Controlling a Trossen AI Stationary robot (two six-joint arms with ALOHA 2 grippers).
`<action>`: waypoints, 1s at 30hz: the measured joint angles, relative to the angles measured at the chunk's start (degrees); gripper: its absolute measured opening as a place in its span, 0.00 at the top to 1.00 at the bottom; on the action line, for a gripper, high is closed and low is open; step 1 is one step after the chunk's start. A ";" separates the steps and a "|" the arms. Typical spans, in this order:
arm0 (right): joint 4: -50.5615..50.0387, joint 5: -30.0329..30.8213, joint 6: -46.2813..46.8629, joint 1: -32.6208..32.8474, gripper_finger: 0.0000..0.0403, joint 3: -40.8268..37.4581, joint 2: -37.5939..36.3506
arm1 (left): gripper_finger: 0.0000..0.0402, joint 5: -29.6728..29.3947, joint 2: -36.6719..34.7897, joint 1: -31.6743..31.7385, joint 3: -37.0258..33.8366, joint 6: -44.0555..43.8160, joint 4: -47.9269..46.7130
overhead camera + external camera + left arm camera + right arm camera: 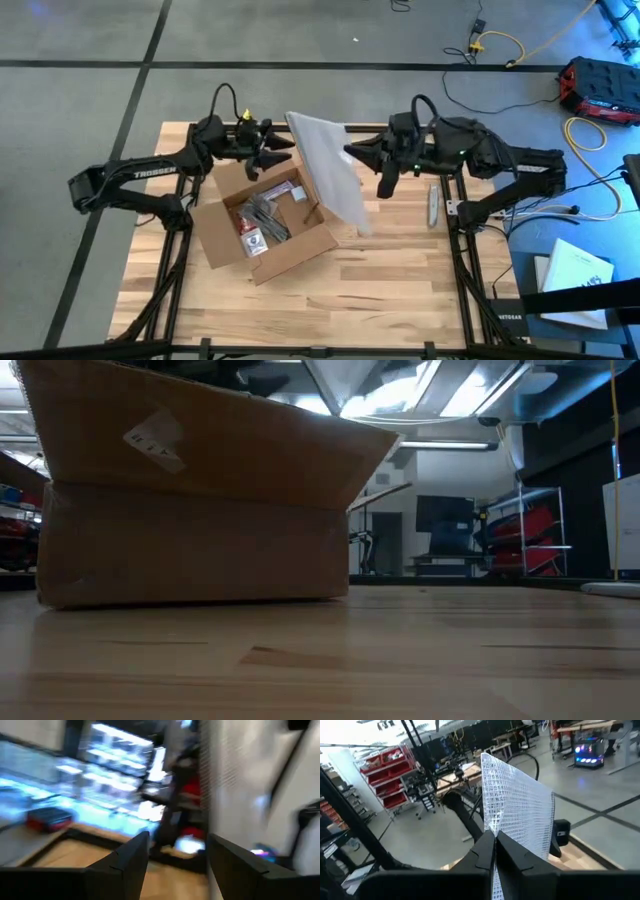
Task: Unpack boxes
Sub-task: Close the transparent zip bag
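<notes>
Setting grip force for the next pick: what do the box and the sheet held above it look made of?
Box: brown cardboard, matte, with folded flaps. Sheet: probably thin clear plastic, bag or padded film, silvery with a fine grid texture, pinched in the shut right tool. Whether it is padded, I cannot tell.

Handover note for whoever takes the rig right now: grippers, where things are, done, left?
Right gripper: shut on the clear plastic bag, held up over the table beside the box.
Left gripper: open, holding nothing, above the box's far edge.
Cardboard box: flaps open, left of table centre.
Done: bag is out.
Left: set the bag down; a small red-and-blue object and other items remain in the box.
</notes>
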 joint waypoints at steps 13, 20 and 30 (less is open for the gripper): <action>3.09 -5.39 0.87 -0.01 1.00 0.00 3.58 | 0.54 2.98 8.55 -4.04 0.03 -6.60 11.95; 2.83 -5.37 0.81 -0.01 1.00 0.00 1.18 | 0.54 2.48 8.63 -3.84 0.05 -7.06 12.07; 3.60 -5.79 0.01 -0.34 1.00 0.00 2.29 | 0.54 1.55 8.64 -5.12 0.05 -8.07 12.34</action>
